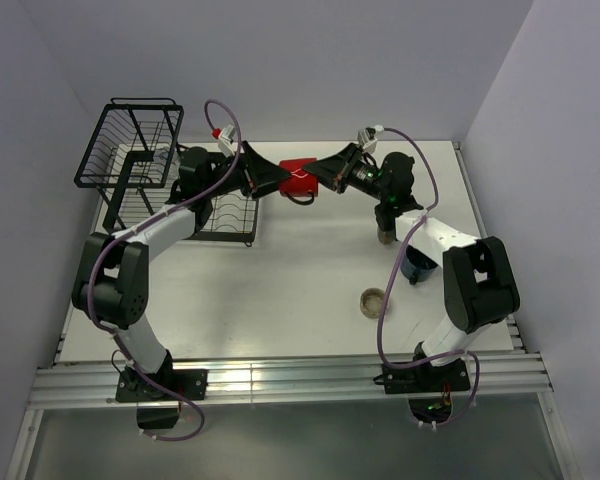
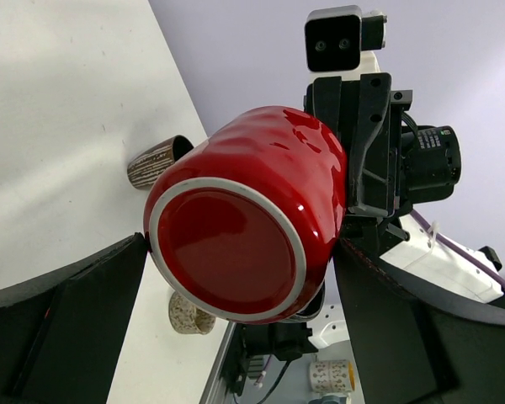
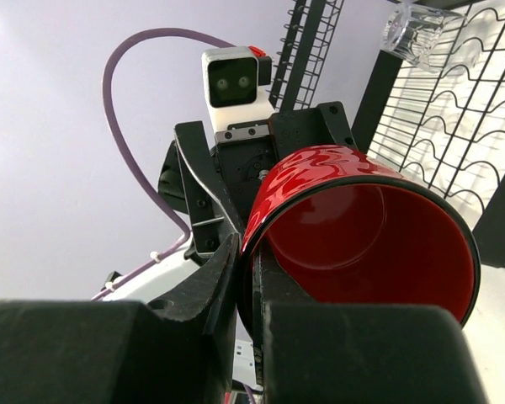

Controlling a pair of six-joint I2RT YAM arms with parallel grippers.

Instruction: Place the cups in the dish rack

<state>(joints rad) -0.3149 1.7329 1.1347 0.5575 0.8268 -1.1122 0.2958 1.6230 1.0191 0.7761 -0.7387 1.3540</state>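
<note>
The red mug [image 1: 300, 180] hangs in the air between both grippers, above the far middle of the table. My right gripper [image 1: 321, 180] is shut on its rim, one finger inside and one outside, as the right wrist view shows [image 3: 251, 269]. My left gripper [image 1: 278, 182] is open, its jaws spread on either side of the mug's base [image 2: 227, 244]. The black wire dish rack [image 1: 130, 150] stands at the far left. A clear glass [image 3: 412, 34] rests on it. The tan cup [image 1: 384, 235], dark blue mug [image 1: 416, 266] and low beige cup [image 1: 373, 300] stand on the right.
The rack's flat plate tray [image 1: 225, 215] lies just below my left forearm. The right arm reaches over the tan cup and the blue mug. Walls close in the table on the left, far and right sides.
</note>
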